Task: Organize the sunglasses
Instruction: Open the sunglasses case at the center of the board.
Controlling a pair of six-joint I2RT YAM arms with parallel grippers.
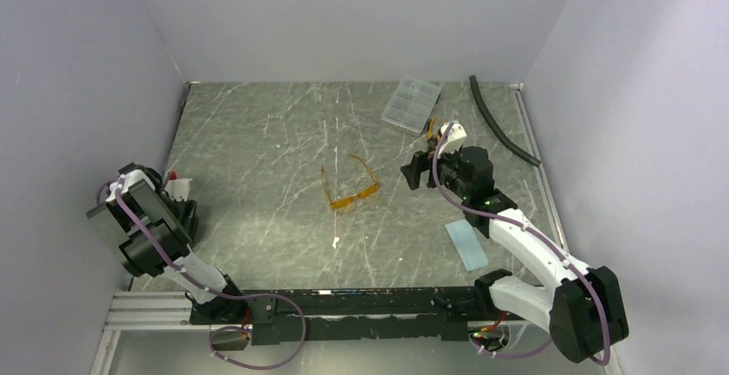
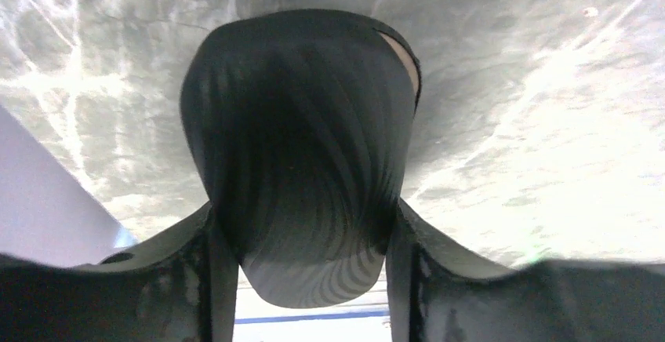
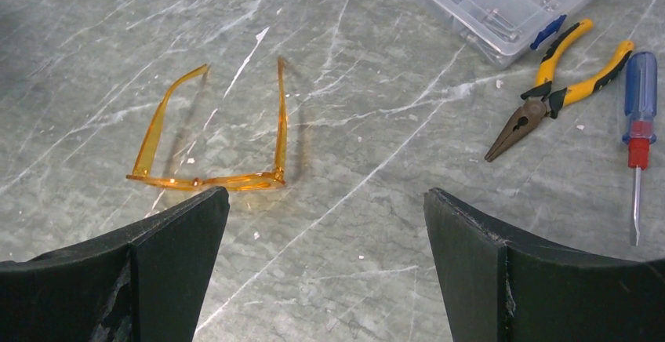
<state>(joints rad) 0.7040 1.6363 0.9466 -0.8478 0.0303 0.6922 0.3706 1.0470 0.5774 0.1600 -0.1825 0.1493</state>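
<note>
The left claw (image 2: 304, 220) is partly closed around a black oblong case (image 2: 298, 122) with a tan edge, its fingers against the case's two sides. The right claw (image 3: 325, 201) gapes wide and holds nothing. The translucent orange plastic sunglasses (image 3: 205, 180) lie on the grey marbled desk (image 3: 368, 224), just ahead and left of the right claw, arms unfolded and pointing away. Yellow-and-black-handled pliers (image 3: 549, 91) lie ahead to its right.
</note>
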